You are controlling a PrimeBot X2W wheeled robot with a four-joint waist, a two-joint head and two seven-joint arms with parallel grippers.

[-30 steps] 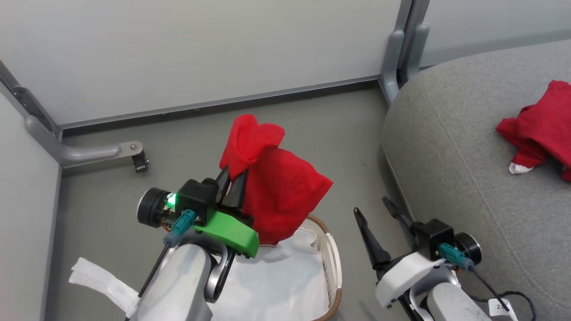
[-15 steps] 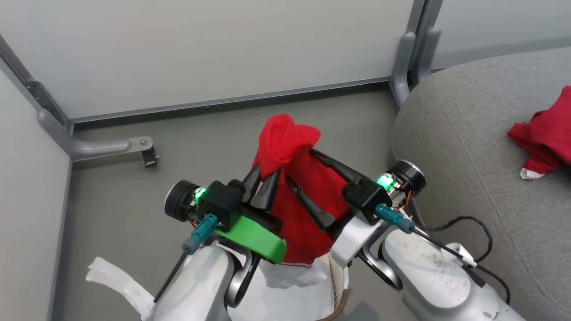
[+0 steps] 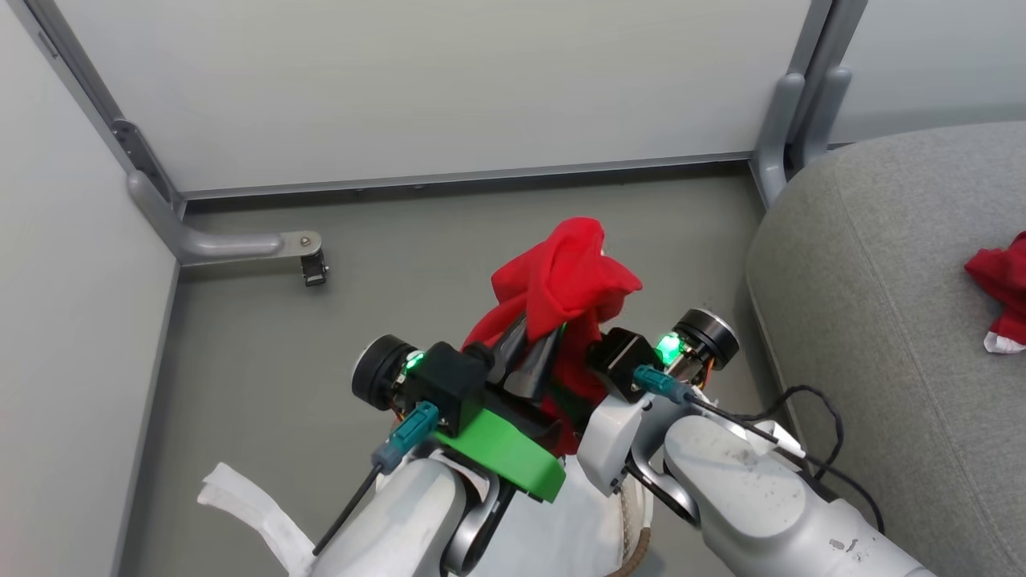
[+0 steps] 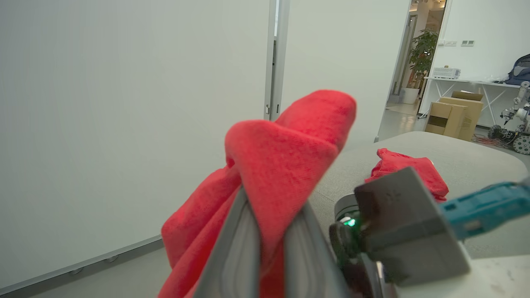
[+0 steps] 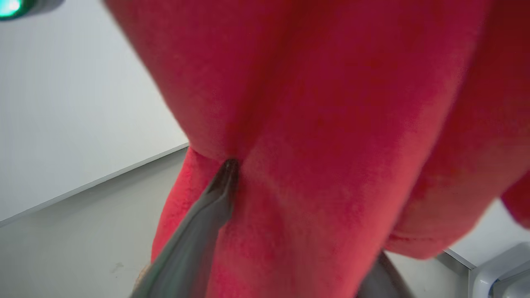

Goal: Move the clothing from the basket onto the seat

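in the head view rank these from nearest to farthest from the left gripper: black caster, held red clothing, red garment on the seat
1. held red clothing: pinched in the left gripper.
2. black caster: on the floor, to its left.
3. red garment: on the seat, far right.

From my right gripper (image 5: 302, 223) I see the red clothing (image 5: 331, 103) hanging right in front of the hand, so close that it blurs. It spreads across the top and drops between the two fingers (image 5: 198, 231). The finger on the hand's left rises dark grey, its tip pressed into a crease of the fabric. The other is a sliver at the bottom edge, behind the cloth. I can't tell whether they pinch it. Off the hand's left lie a white wall panel (image 5: 62, 124) and grey floor (image 5: 83, 240), and a green light (image 5: 8, 6) glows in the upper left corner.
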